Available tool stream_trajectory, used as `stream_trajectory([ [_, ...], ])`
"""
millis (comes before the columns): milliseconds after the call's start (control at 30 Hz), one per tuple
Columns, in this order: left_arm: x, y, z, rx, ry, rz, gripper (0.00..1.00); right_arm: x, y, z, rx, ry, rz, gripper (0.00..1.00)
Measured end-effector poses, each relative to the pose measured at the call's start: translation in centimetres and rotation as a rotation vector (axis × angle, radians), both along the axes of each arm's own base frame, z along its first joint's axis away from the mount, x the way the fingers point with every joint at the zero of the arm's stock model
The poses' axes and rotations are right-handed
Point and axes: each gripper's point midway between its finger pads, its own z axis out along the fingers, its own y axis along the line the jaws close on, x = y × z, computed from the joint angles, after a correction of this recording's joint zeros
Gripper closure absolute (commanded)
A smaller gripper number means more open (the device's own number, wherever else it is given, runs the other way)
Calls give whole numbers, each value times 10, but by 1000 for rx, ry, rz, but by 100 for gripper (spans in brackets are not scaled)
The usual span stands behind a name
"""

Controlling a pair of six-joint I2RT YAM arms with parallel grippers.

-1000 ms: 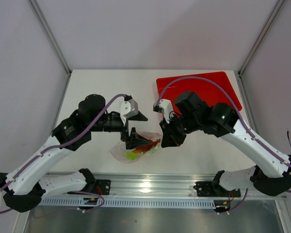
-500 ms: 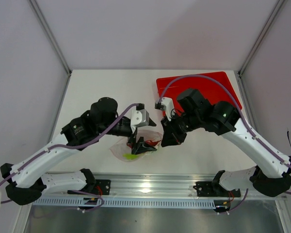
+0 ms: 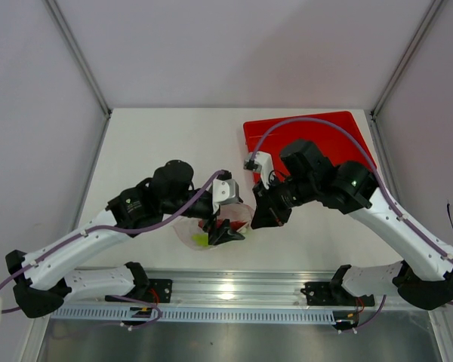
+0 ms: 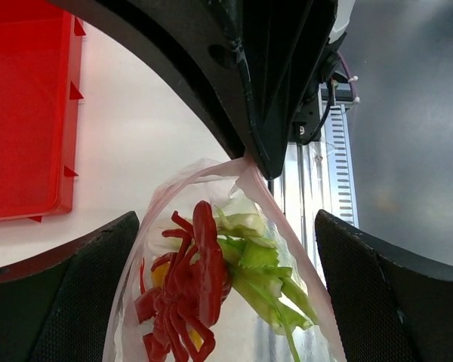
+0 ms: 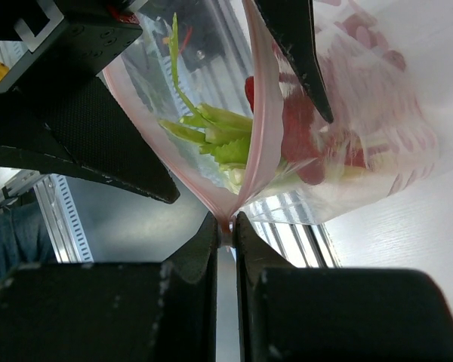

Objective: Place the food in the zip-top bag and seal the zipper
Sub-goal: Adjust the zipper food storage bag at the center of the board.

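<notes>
Tabletop, red tray far right, arms hiding much of the clear bag by the front edge, right tool pinched on its pink zipper, left tool wide apart astride it, green stalk, red spiky piece inside.

Bright, even overhead light; wrist views blurred up close

One bag, one green stalk, one red spiky piece (yellow bits uncountable), one tray.
</notes>
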Motion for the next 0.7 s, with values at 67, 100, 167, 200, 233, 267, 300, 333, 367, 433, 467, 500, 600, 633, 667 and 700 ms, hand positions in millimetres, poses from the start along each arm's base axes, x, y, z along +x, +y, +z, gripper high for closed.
stream_trajectory([
  [67, 0, 0, 0, 2, -5, -1, 1, 0, 1, -1, 2, 1, 1, 100],
  [100, 0, 0, 0, 2, -6, 0, 1, 0, 1, -1, 4, 2, 3, 100],
  [167, 0, 0, -1, 3, -7, 1, 1, 0, 2, 0, 9, 1, 5, 100],
  [200, 0, 0, -1, 3, -7, 2, 1, 0, 2, 1, 12, 1, 6, 100],
  [233, 1, 0, -1, 4, -8, 3, 1, 0, 3, 1, 14, 1, 8, 100],
  [267, 1, 0, -1, 4, -8, 4, 1, 0, 3, 1, 15, 2, 8, 100],
  [300, 1, 0, -1, 6, -8, 4, 1, 0, 3, 1, 17, 1, 8, 100],
  [333, 1, 0, -2, 10, -8, 8, 2, 1, 3, 2, 18, 1, 7, 100],
  [367, 2, 0, -4, 15, -6, 10, 2, 1, 3, 2, 20, 0, 6, 100],
  [433, 3, 0, -7, 27, -5, 14, 6, 2, 4, 2, 23, 0, 3, 100],
  [467, 4, -1, -9, 33, -4, 14, 8, 2, 4, 3, 25, -1, 2, 100],
  [500, 4, -1, -10, 39, -2, 15, 11, 3, 5, 4, 29, -2, 0, 100],
  [600, 4, 0, -16, 61, 10, 19, 14, 4, 7, 6, 41, 3, -11, 100],
  [633, 4, 1, -17, 67, 14, 19, 14, 5, 8, 7, 45, 5, -16, 100],
  [667, 4, 2, -18, 72, 18, 20, 13, 5, 9, 8, 50, 8, -21, 100],
  [700, 3, 2, -18, 75, 19, 20, 13, 5, 10, 9, 54, 12, -27, 100],
])
